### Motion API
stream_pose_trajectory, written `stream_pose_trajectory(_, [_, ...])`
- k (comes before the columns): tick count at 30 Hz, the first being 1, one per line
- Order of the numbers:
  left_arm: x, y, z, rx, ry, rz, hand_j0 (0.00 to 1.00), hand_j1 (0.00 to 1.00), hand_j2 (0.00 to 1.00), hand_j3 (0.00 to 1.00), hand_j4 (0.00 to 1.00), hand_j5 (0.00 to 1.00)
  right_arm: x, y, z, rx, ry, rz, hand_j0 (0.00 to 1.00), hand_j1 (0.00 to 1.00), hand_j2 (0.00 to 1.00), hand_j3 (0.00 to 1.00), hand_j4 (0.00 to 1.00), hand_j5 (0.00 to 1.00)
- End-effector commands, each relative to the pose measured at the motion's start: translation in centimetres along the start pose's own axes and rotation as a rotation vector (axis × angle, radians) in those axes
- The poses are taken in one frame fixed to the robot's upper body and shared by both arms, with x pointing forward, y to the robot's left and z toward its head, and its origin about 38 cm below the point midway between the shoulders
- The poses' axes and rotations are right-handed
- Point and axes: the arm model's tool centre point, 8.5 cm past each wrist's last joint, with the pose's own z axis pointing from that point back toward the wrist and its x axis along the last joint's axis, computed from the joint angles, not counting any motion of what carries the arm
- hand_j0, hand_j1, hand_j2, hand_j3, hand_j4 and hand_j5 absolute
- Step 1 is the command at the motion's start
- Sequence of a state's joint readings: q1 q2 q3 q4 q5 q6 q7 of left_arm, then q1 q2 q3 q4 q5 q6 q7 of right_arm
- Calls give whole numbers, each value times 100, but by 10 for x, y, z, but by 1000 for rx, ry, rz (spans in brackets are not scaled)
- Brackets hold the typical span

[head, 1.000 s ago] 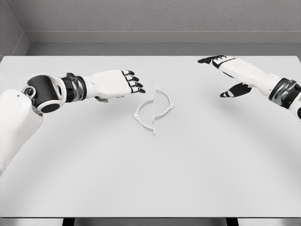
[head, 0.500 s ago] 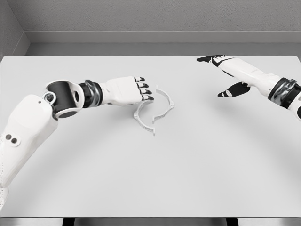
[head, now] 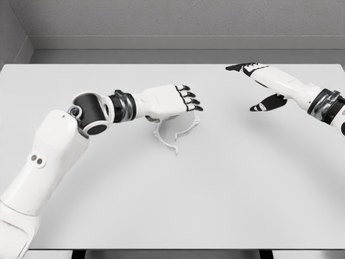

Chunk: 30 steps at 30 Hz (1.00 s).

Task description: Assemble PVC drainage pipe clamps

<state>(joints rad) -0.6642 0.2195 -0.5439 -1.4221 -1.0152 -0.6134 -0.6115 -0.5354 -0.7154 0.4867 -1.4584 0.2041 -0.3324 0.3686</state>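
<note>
Two white half-ring clamp pieces [head: 173,132] lie offset against each other on the white table [head: 172,189], near its middle. My left hand [head: 175,100] hovers over their far part, palm down, fingers stretched toward the right and holding nothing; it hides the upper edge of the pieces. My right hand [head: 257,86] hangs at the far right of the table, well away from the clamp, with its thumb and fingers spread apart and empty.
The table's far edge meets a grey wall [head: 172,21]. My left forearm [head: 97,110] reaches in across the left half of the table.
My left hand has travelled right, from beside the clamp pieces to above their far part. The pieces and the right hand have stayed put.
</note>
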Motion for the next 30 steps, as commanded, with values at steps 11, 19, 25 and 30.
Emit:
stream_pose_trajectory(11, [9, -12, -24, -17, -31, 76, 100, 100, 100, 100, 100, 100, 0, -1, 1, -5, 0, -3, 100, 100, 100, 100, 100, 100])
stream_pose_trajectory(19, [9, -23, -27, -46, -33, 93, 100, 100, 100, 100, 100, 100, -1, -2, 1, -4, 3, -2, 100, 100, 100, 100, 100, 100])
stream_pose_trajectory(25, [5, -24, -21, -45, -24, 90, 100, 100, 100, 100, 100, 100, -1, -2, 1, -4, 3, -2, 100, 100, 100, 100, 100, 100])
stream_pose_trajectory(30, [12, -22, -19, -28, -32, 83, 100, 100, 100, 100, 100, 100, -1, -2, 1, -4, 3, -2, 100, 100, 100, 100, 100, 100])
